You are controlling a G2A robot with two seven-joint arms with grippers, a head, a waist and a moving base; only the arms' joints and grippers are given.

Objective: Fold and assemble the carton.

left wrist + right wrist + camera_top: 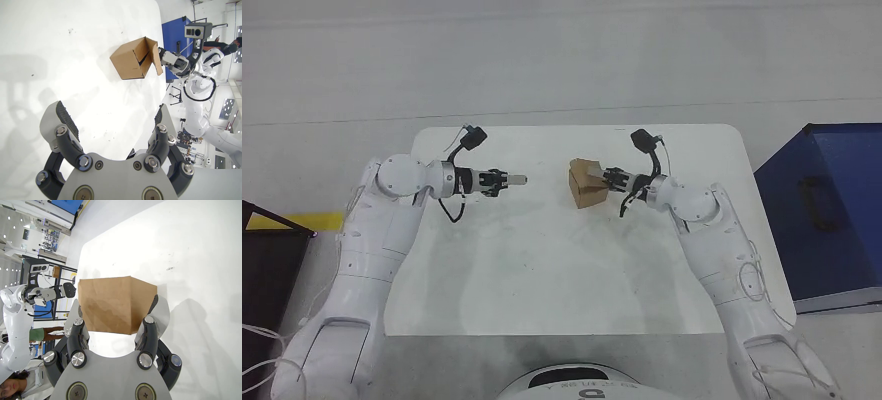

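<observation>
Facing the carton [585, 183] at its flap side, your right claw [609, 177] is spread wide against it on the tabletop [542, 270]. Your left claw [519, 180], also wide, points at it from well apart, so right is nearer.

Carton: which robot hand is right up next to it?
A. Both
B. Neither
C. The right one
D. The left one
C: the right gripper is right at the carton's side, with a finger on either side of it, while the left gripper is open over the bare table, well apart from it.
</observation>
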